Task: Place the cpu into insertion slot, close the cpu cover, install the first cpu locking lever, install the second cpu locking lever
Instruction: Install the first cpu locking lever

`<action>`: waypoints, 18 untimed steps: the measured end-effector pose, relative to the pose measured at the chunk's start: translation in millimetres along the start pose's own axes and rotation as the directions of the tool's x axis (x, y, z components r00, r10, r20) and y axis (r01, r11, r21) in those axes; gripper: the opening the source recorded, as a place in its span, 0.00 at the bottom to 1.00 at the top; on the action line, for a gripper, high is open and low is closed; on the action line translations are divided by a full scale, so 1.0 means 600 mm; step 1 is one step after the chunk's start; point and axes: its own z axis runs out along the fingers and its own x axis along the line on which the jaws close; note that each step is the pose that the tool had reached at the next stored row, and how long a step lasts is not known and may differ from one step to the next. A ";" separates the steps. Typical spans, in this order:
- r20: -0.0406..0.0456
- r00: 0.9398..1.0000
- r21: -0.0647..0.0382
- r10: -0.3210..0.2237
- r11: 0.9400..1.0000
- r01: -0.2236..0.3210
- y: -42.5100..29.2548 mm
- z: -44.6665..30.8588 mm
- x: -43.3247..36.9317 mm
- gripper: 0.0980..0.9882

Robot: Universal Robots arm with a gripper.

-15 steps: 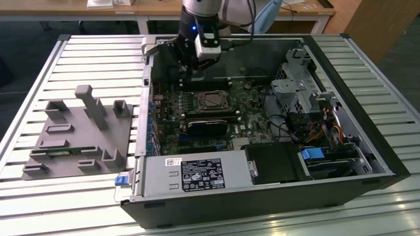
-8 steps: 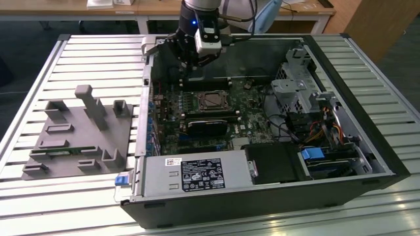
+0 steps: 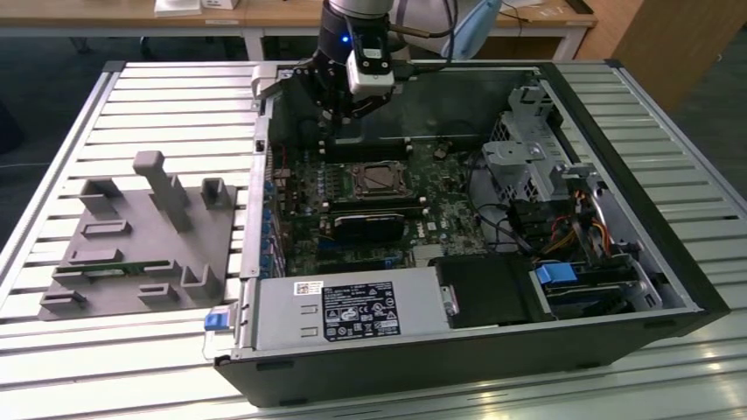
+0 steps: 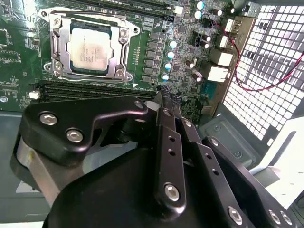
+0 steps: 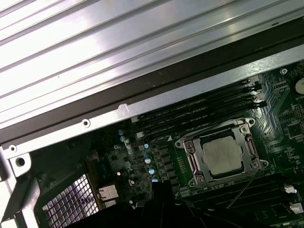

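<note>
Ribbed metal desk (image 3: 140, 96) carries an open computer case (image 3: 653, 262), with the arm reaching in from its far side. The cpu (image 4: 90, 46) lies flat in the insertion slot (image 3: 376, 166), and the cpu cover (image 4: 122, 52) seems to be down around it, its top showing through the window. The gripper (image 4: 166, 95) hangs above the board near the socket, fingers drawn together and empty.

Work looks to be at the lever stage. Doing that well likely means pushing with the closed tip squarely on the lever's end, keeping it off the capacitors (image 4: 169, 54) and memory slots (image 5: 199, 111) close by.

Both levers are hard to make out. A thin rod (image 5: 242, 190) slants beside the socket in the first wrist view and may be one, though latched or free I cannot tell. The gripper's body hides the board beneath it
</note>
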 end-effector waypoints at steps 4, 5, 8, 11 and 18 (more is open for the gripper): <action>0.000 1.000 0.000 0.000 1.000 0.000 0.000 0.000 0.000 0.00; 0.000 1.000 0.000 0.000 1.000 0.000 0.000 0.000 0.000 0.00; 0.000 1.000 0.000 0.000 1.000 0.000 0.000 0.000 0.000 0.00; 0.004 1.000 -0.001 0.000 1.000 0.000 0.000 0.000 0.000 0.00; 0.036 0.999 -0.013 0.001 1.000 -0.001 0.000 0.000 0.000 0.00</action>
